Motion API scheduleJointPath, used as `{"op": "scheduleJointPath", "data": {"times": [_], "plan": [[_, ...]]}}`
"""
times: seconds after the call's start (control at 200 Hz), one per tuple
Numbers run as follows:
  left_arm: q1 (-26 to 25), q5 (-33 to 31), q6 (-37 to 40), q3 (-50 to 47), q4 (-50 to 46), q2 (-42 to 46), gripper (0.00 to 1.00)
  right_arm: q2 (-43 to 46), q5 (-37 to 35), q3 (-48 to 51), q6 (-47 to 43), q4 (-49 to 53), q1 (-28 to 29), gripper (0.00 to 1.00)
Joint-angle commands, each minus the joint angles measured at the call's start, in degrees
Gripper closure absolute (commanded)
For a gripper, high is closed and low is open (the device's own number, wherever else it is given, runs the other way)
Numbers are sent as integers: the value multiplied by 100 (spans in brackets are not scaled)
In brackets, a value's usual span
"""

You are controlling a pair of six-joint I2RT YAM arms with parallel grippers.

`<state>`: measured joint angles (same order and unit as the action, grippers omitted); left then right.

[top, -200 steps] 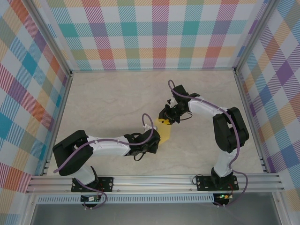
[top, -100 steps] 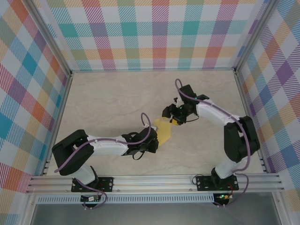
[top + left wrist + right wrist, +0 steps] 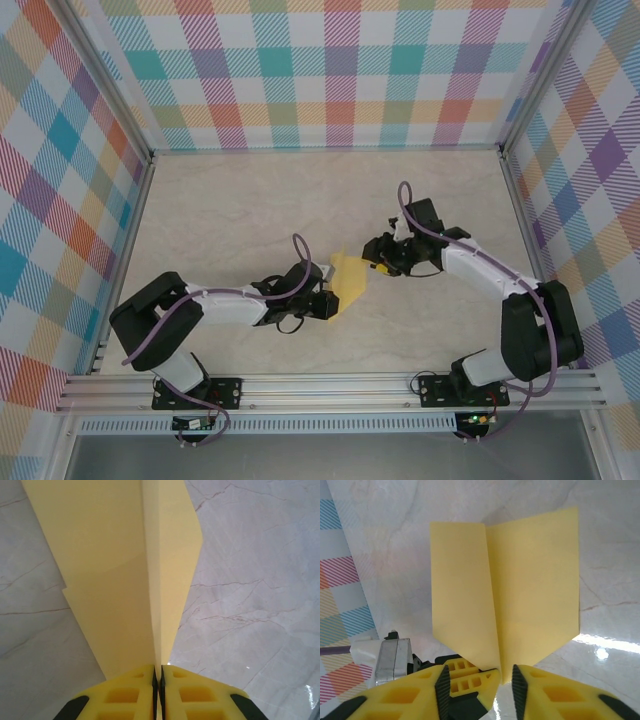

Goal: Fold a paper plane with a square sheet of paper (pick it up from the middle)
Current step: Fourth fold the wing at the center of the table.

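Note:
The yellow paper plane (image 3: 350,277) is a folded dart with a centre crease, held up off the table. My left gripper (image 3: 329,301) is shut on its lower crease. In the left wrist view the plane (image 3: 125,565) rises from the shut gripper (image 3: 158,674). My right gripper (image 3: 377,259) stands just right of the plane. In the right wrist view its fingers (image 3: 443,685) are apart, so this gripper (image 3: 480,676) is open. The plane's (image 3: 520,590) pointed end hangs at their mouth beside the left gripper's yellow fingertips (image 3: 465,674).
The pale marble tabletop (image 3: 230,220) is fenced by aluminium rails and checked walls (image 3: 330,70). Both arm bases sit at the near rail (image 3: 330,385). Purple cables loop over each arm.
My right gripper has drawn back to the right and slightly nearer, away from the paper. The left gripper has turned a little with the plane still in it.

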<state>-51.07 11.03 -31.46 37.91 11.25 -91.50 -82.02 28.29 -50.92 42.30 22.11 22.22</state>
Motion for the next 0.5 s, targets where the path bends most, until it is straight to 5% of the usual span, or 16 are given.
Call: {"op": "scheduleJointPath", "data": {"times": [0.0,0.495], "plan": [[136,453,92,0,281,-169,88,-2,348,172,254,-606,135,67],[523,1217,96,23,610,-477,89,-563,600,460,863,-1710,752,86]]}}
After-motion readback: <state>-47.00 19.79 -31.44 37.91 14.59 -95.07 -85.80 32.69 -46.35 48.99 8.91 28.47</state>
